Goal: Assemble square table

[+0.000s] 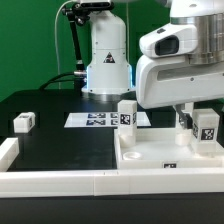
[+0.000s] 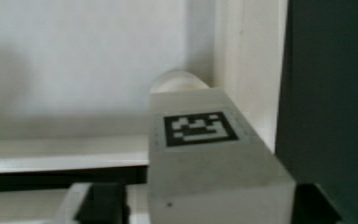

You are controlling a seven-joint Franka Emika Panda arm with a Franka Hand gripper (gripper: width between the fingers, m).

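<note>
Pincer points straight down, straddling an upright leg.

Markings: no words, numbers or brands legible.
Black-and-white square code tags only: on the marker board, the first leg at its 9 o'clock, the second leg at its 3 o'clock.

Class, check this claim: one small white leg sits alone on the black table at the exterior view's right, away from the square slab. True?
No. The exterior view shows the lone leg at its left, not its right. It does sit on the black table, away from the square slab.
</note>
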